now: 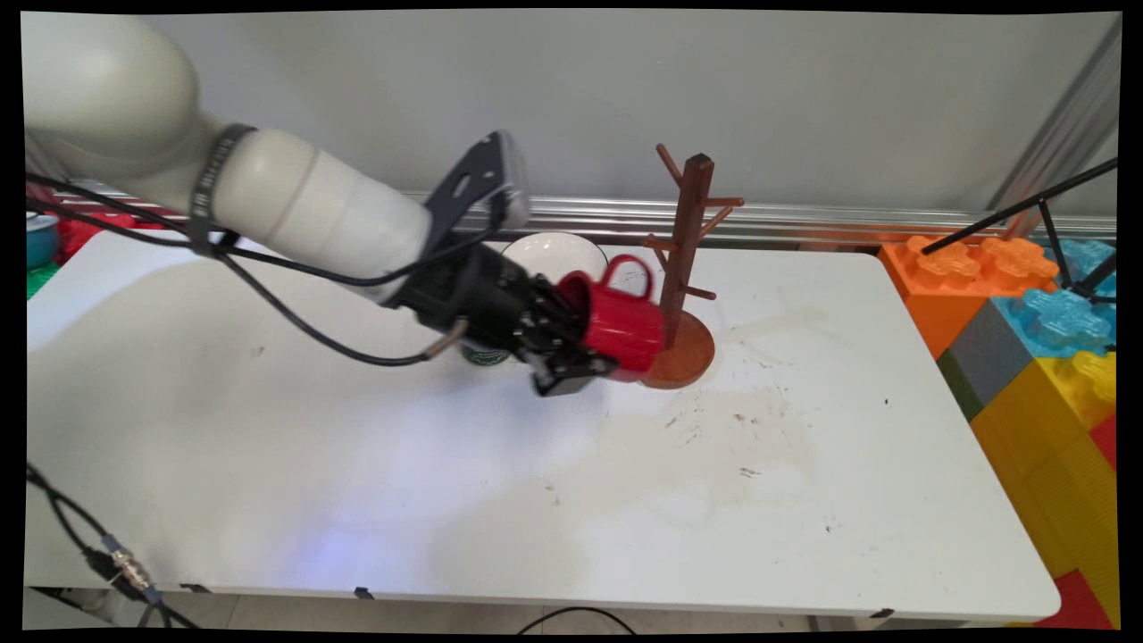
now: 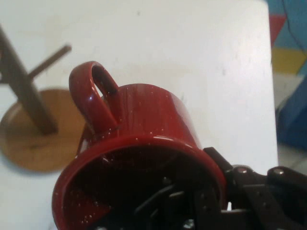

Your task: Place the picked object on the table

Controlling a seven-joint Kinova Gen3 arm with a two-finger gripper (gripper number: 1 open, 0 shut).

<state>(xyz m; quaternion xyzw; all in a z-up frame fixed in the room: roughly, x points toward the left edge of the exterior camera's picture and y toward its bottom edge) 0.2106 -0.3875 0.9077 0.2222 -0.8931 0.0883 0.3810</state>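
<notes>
The gripper (image 1: 571,353) holds a red mug (image 1: 621,323) off the white table (image 1: 625,500), clamped on the mug's wall at the rim: in the hand view one finger (image 2: 218,165) lies along the outside of the cup while dark linkage shows inside its mouth, so the fingers are closed on the wall with one inside and one outside. The mug lies tipped on its side, its long axis running straight out from the fingers, open mouth back toward the wrist and its base pointing away, toward the wooden mug tree (image 1: 686,268). Its handle (image 1: 630,275) stands on the upper side of the cup, up and slightly ahead of the fingers. The mug tree is just beyond the mug's base; in the main view the base overlaps the tree's trunk and round foot, though whether they touch cannot be told from here (the hand view shows the trunk and foot off to one side of the handle, with table between). The tree's pegs reach out above and to either side of the mug, the lowest near peg just ahead of the handle loop. Behind the gripper, back along the wrist, sit a white bowl (image 1: 554,254) and a partly hidden green-and-white cup (image 1: 487,355).
</notes>
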